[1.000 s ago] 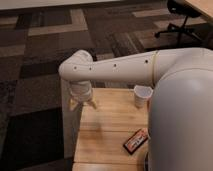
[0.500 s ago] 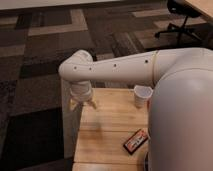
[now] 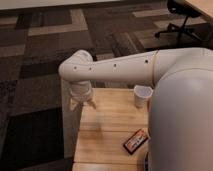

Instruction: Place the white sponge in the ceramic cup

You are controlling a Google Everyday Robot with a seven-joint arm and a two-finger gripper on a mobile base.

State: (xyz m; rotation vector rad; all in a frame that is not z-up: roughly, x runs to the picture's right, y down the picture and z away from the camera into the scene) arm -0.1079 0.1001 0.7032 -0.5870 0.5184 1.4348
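Observation:
The ceramic cup (image 3: 142, 96) is small and white and stands upright at the far right of the light wooden table (image 3: 112, 122). My gripper (image 3: 81, 102) hangs from the white arm (image 3: 120, 70) over the table's far left corner, well to the left of the cup. I cannot make out the white sponge; it may be hidden at the gripper. My arm's large white body (image 3: 182, 120) covers the right side of the table.
A flat black-and-orange packet (image 3: 135, 141) lies near the table's front right. The table's left edge drops to patterned dark carpet (image 3: 35, 100). An office chair (image 3: 180, 20) stands at the far right back.

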